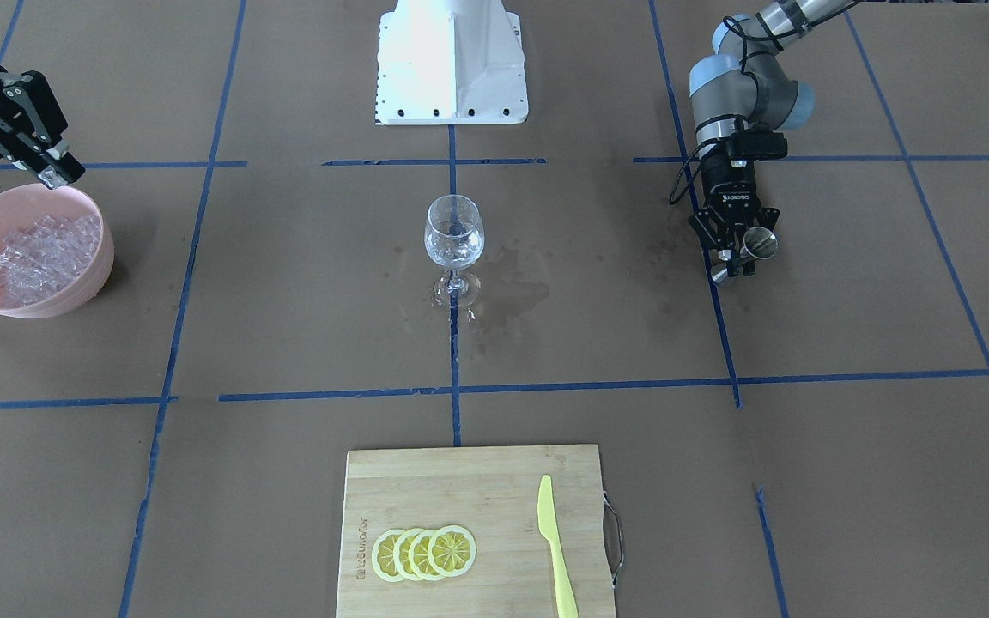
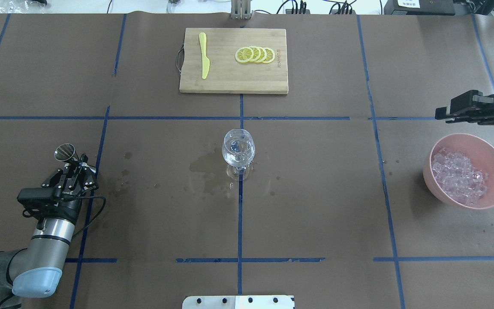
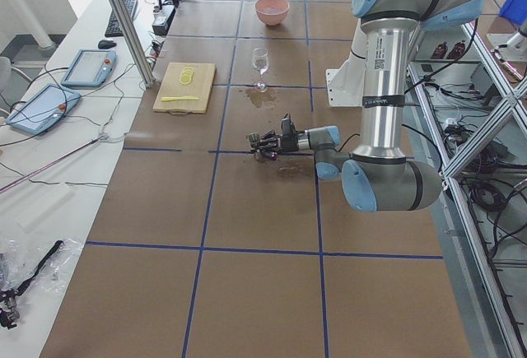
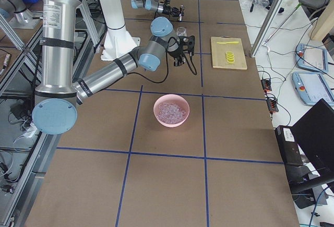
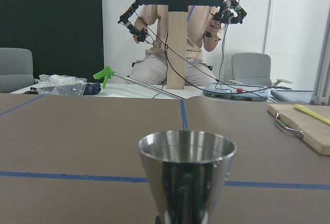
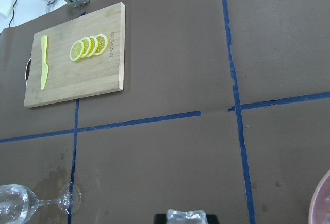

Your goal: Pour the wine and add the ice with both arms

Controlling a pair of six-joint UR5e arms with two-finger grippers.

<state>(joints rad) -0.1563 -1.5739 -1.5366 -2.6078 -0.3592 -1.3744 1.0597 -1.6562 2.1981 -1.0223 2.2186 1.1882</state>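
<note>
Arms [image 1: 748, 90] were positioned at opposite table ends. Ice [image 1: 44, 249] was heaped in a pink bowl [image 1: 82, 296] on the robot's right; one cube [image 1: 52, 178] was pinched between the narrowly set jaws of the right gripper [image 1: 58, 172], well above the bowl's rim. Wine [image 1: 453, 251] was contained in a glass [image 1: 453, 225] at centre, stem vertical, mouth upward. A steel jigger [image 1: 761, 243], upright, mouth upward, was clamped in the left gripper [image 1: 739, 257].
</note>
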